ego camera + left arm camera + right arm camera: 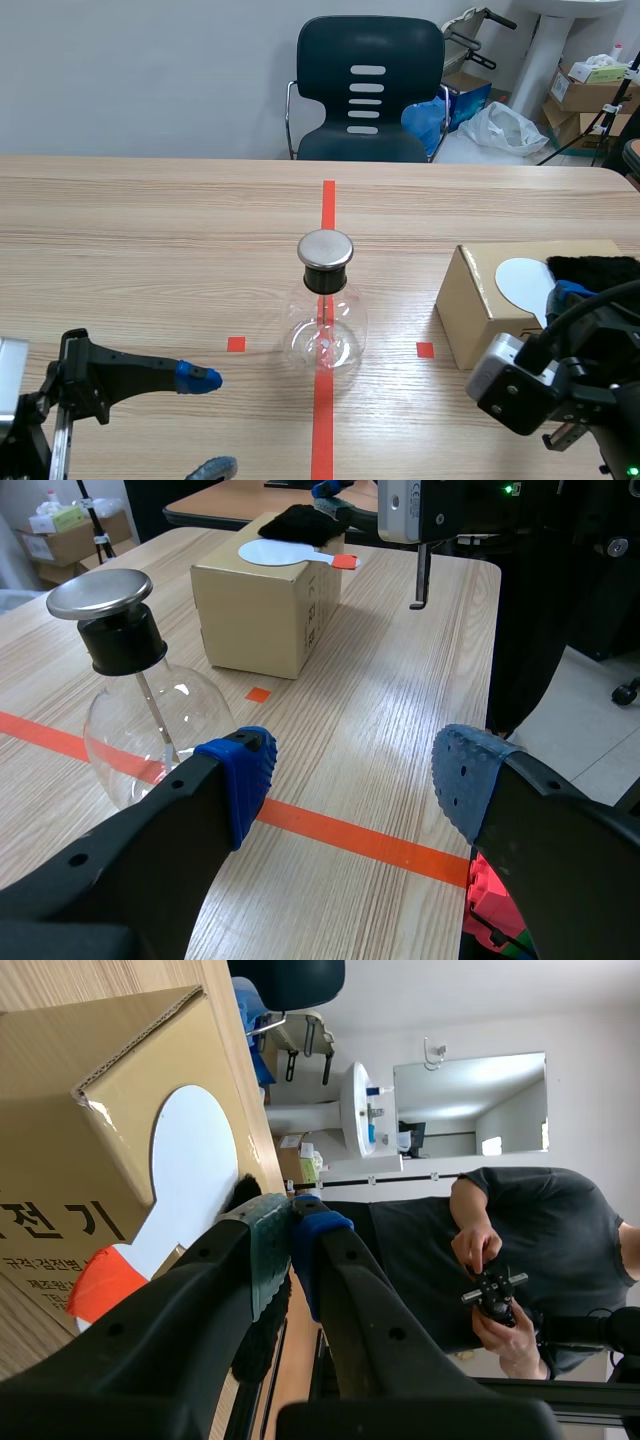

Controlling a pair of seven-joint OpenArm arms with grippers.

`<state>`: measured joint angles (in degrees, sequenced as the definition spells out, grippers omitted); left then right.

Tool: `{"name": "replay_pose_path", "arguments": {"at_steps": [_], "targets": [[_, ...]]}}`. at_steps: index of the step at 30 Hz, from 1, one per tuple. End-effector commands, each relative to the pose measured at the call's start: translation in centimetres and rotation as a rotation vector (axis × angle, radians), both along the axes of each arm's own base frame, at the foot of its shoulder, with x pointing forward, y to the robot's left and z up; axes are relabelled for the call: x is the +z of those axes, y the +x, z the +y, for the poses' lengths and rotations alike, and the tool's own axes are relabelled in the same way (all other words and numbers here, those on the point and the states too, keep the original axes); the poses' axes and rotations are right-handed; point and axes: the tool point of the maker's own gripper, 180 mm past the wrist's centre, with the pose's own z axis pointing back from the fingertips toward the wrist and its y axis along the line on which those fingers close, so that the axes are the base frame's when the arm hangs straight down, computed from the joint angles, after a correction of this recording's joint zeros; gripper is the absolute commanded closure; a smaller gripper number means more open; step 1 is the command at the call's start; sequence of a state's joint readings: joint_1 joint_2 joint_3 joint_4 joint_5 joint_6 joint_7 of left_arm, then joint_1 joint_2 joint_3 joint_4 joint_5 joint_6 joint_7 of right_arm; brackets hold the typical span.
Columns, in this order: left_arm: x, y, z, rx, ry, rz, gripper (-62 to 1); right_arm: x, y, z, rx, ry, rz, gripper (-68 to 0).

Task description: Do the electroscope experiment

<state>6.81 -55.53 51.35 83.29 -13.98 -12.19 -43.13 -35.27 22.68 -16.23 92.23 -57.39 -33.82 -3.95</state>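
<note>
Both arms are finished in matt black: the left arm [110,378] is built of flat, angular plates pierced with small round holes, and a pale grey block [10,372] is mounted at its wrist. A silver block [505,385] with rounded corners is carried on the right arm [600,400], and a thick black cable [585,303] is run over it. The thick fingers of the left gripper [355,780] are tipped with blue dotted pads [245,775] — on the right gripper [292,1250] a grey-green pad [268,1250] is set against a blue pad [318,1235] — and small sunken screw holes are seen in the fingers of each.
</note>
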Motion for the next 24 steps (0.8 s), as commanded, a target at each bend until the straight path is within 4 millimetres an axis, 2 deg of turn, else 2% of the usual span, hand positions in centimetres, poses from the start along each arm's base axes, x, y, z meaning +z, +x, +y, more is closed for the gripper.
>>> {"name": "replay_pose_path", "arguments": {"at_steps": [1,24], "targets": [[0.93,0.19,-0.38,0.003,-0.047,-0.013,-36.4,0.81,0.21,0.10,0.012,-0.008,-0.030,-0.9],[0.90,0.18,-0.31,0.002,-0.043,-0.013,-36.4,0.80,0.21,0.09,0.012,-0.007,-0.030,-0.9]]}}
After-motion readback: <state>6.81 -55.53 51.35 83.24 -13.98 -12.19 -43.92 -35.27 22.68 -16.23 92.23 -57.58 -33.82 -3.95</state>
